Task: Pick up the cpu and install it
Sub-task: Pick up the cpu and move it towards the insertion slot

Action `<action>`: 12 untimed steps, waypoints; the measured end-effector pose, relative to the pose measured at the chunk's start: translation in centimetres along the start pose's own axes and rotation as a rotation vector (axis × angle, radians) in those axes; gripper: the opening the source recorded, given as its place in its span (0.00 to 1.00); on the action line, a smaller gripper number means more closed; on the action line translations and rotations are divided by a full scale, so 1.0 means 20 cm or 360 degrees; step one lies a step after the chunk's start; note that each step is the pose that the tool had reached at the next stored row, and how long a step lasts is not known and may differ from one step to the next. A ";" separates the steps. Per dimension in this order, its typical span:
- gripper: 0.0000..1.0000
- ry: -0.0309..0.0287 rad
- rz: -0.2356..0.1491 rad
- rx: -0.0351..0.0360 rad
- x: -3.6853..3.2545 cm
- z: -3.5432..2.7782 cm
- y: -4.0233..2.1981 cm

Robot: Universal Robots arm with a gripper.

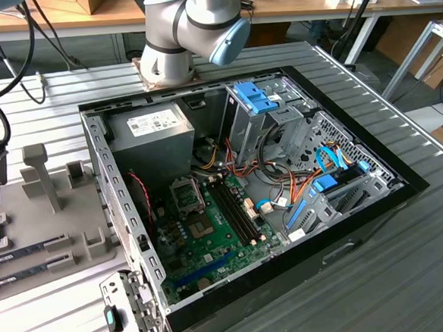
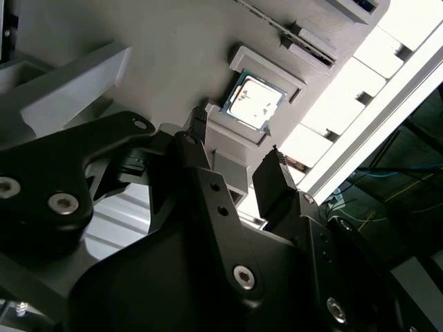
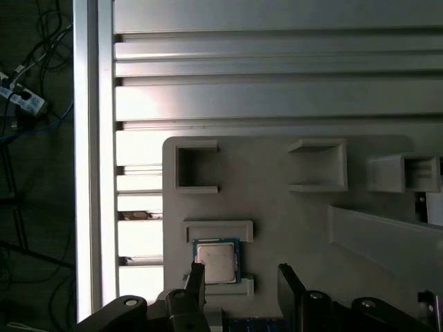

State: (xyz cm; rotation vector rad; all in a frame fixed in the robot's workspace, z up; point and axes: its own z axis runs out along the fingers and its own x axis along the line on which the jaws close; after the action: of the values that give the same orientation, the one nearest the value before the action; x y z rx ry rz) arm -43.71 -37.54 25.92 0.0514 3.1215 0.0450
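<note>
Gripper (image 3: pixel 242 285) hangs open and empty near the unpicked cpu (image 3: pixel 216 261) on the tray (image 1: pixel 18 199), nine o'clock of the case (image 1: pixel 326 246) in the exterior view.

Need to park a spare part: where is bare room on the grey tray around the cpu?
Bare tray lies between the cpu, the two square pockets and the slanted ridge. The slatted table beyond the tray is bare too. Crowded by the cpu, where the open gripper hangs.
</note>
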 end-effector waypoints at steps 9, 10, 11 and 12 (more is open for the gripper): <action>0.54 0.00001 0.0000 0.0000 0.005 0.015 0.000; 0.54 0.00001 0.0000 0.0000 0.005 0.016 -0.001; 0.54 0.00000 0.0000 0.0000 0.005 0.017 -0.001; 0.54 0.00001 0.0000 0.0000 0.005 0.018 -0.001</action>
State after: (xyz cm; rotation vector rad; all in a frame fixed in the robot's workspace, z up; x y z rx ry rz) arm -43.80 -37.54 25.56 0.0514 3.1216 0.0449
